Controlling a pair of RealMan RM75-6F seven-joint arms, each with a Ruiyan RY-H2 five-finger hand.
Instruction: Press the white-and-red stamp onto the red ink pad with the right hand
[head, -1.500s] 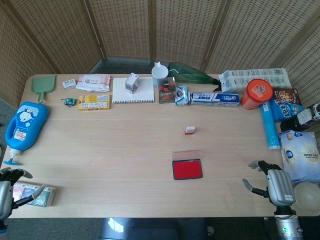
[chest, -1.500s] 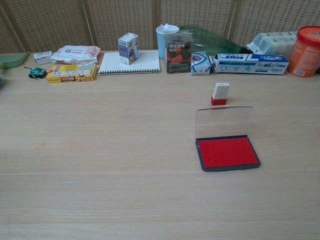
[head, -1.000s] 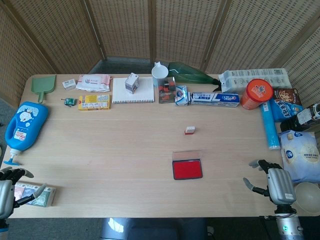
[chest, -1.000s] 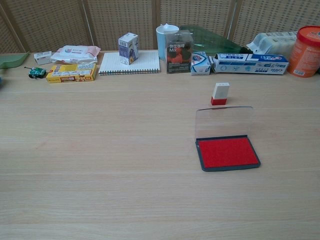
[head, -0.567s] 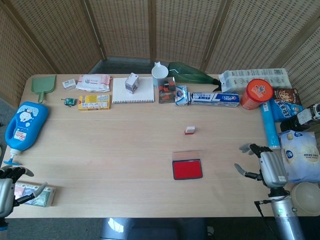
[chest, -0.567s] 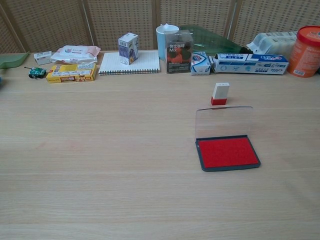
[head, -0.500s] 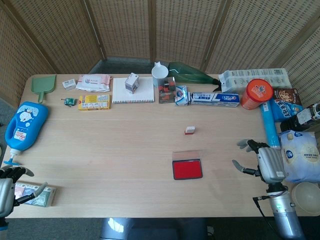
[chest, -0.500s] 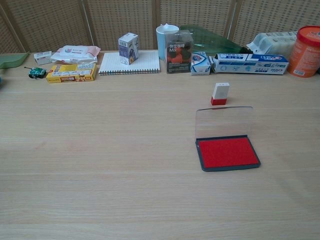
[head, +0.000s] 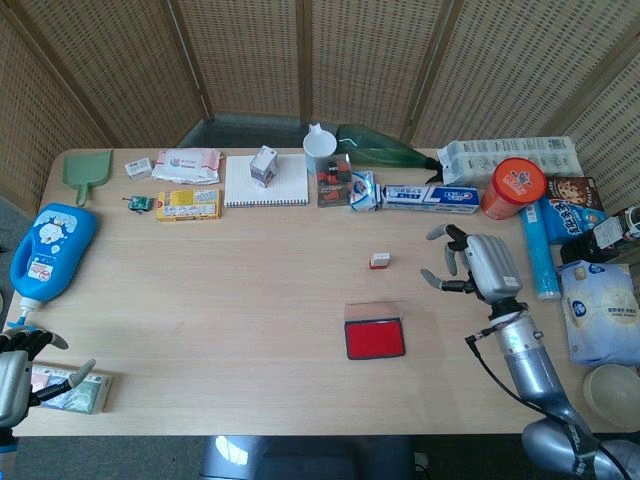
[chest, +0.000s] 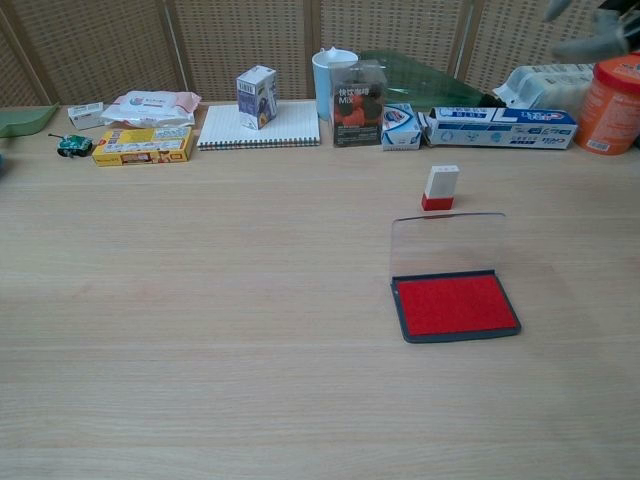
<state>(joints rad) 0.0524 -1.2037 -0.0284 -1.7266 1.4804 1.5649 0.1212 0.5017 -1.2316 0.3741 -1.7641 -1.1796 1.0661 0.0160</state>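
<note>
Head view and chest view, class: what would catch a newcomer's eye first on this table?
The open red ink pad lies mid-table, its clear lid upright, with the small white-and-red stamp standing just behind it. The right hand hovers to the stamp's right, fingers spread and empty. A big blue bottle lies at the left edge.

Lab: screened table (head: 200, 330), scattered groceries.

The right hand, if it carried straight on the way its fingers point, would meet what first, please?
Unclear what it would meet first: the right hand is open, well above the stamp, but its exact line can't be told.
</note>
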